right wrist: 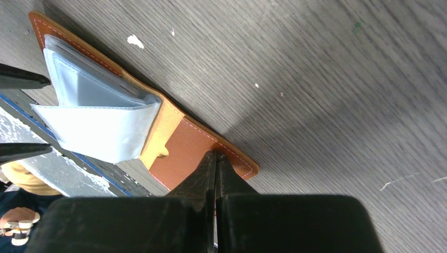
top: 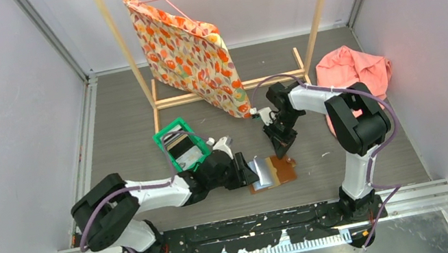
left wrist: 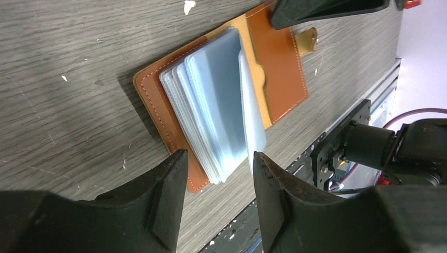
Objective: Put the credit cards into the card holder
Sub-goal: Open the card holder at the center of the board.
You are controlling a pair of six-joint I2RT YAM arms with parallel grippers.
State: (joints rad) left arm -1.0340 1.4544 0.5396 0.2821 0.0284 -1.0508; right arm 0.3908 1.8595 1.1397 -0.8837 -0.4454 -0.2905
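From above, the card holder lies opened flat on the grey table. Its long axis runs left to right with a slight tilt, the clear sleeves toward the left arm and the bare leather flap toward the right arm. The left gripper sits at its left end and the right gripper at its upper right edge. Up and left of the card holder stands a green bin holding the credit cards, dark and silvery.

In the left wrist view, the card holder points away diagonally, snap tab at the far end. The fanned sleeves reach toward the left gripper, whose jaws stand apart, grasping nothing.

In the right wrist view, the right gripper, jaws clenched together, rests its tips on the leather flap of the card holder. The sleeves lie beyond it.
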